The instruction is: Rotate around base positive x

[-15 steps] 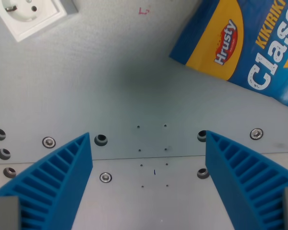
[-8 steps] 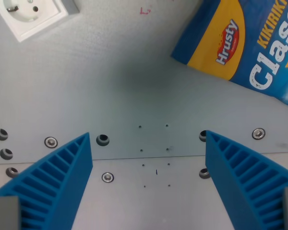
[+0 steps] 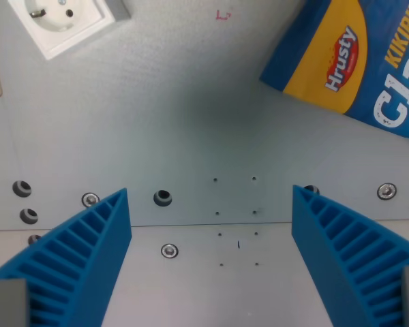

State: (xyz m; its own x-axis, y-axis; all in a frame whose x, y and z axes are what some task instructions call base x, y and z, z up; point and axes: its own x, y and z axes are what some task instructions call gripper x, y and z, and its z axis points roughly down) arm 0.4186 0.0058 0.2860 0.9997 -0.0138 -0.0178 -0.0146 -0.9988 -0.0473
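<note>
**Empty gripper turning in free air over the plate**

The gripper [image 3: 211,204] hangs spread wide, its 2 blue ribbed fingers [image 3: 82,252] apart with nothing between them. The task's thing is the gripper itself, low in the wrist view, pointing away down at the grey metal plate [image 3: 191,122]; its opening axis runs left to right. A good rotation likely stays slow, pivoting in place, clear of the snack bag [image 3: 354,61] and the white socket [image 3: 65,20].
</note>
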